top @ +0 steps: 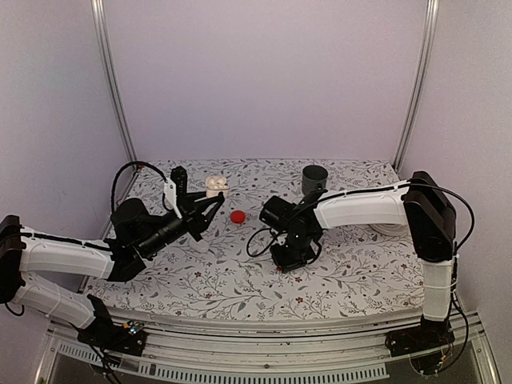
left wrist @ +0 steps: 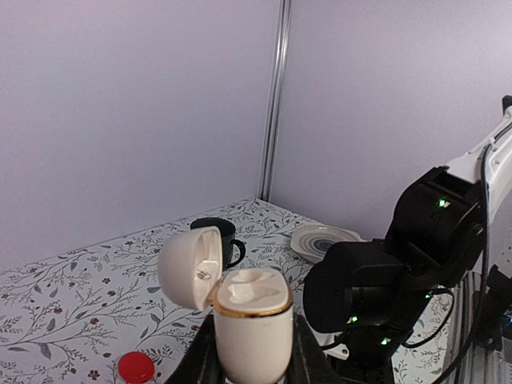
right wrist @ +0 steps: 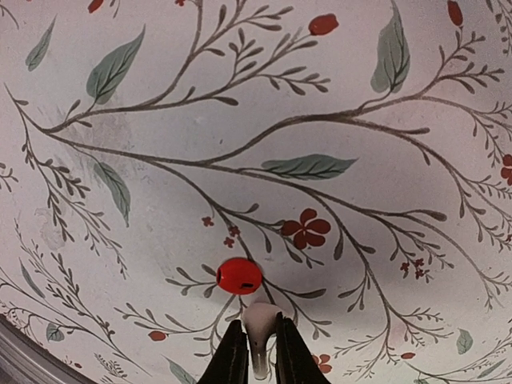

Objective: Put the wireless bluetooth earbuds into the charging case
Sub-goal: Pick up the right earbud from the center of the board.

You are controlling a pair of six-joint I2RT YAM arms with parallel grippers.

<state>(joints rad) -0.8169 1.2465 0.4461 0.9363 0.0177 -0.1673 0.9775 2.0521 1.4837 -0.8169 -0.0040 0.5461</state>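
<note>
The charging case (left wrist: 254, 336) is cream-white with a gold rim, and its lid (left wrist: 190, 268) is swung open to the left. It stands upright between the dark fingers of my left gripper (left wrist: 256, 364), which is shut on it. From above, the case (top: 216, 186) shows at the tip of the left gripper (top: 213, 202). My right gripper (right wrist: 260, 352) points down at the cloth, part open around the stem of a white earbud (right wrist: 262, 320). A small glossy red oval piece (right wrist: 238, 276) sits at the earbud's head. In the top view the right gripper (top: 290, 258) is low over the table's middle.
A flat red disc (top: 238, 216) lies between the two grippers. A dark grey mug (top: 314, 179) stands at the back right, with a pale ringed plate (left wrist: 324, 240) to the right of it. A small white piece (top: 201, 245) lies under the left arm. The floral cloth (top: 360, 272) covers the table.
</note>
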